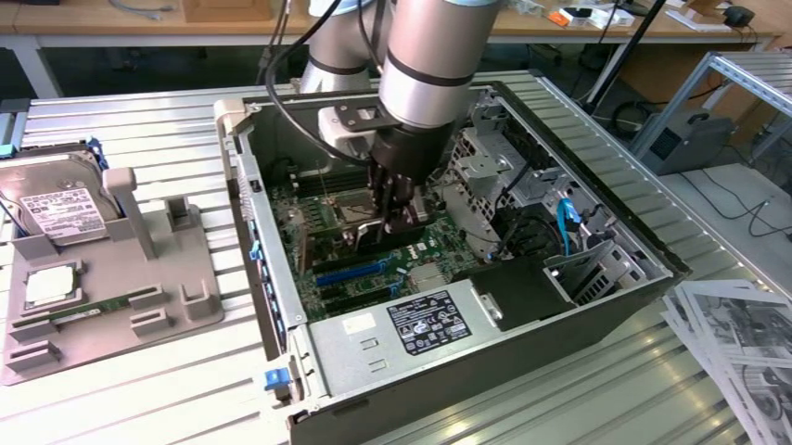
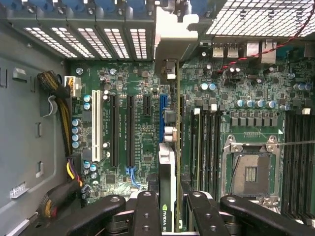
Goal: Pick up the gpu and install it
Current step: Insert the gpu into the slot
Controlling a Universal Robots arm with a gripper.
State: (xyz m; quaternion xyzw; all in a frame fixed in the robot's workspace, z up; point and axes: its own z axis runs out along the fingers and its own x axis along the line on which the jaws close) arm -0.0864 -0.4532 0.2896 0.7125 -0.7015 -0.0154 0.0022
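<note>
The gpu (image 2: 167,147) is held edge-on inside the open computer case (image 1: 248,185), and my gripper (image 2: 167,199) is shut on it. An NVIDIA label shows on the card's edge between my fingers (image 2: 147,211). Its silver bracket (image 2: 170,34) reaches to the slotted rear wall of the case. The card runs right alongside the blue expansion slot (image 2: 161,113) on the green motherboard (image 2: 138,162); whether it is seated there I cannot tell. In the exterior view my gripper (image 1: 399,211) reaches down into the middle of the case, with the dark card (image 1: 369,232) under it.
The empty CPU socket (image 2: 251,169) and memory slots (image 2: 206,147) lie beside the card. A cable bundle (image 2: 59,93) runs along the case wall. The power supply (image 1: 421,324) fills the case's near end. A grey fixture (image 1: 124,278) holds a hard drive (image 1: 56,209) and memory stick (image 1: 69,318). Papers (image 1: 743,334) lie nearby.
</note>
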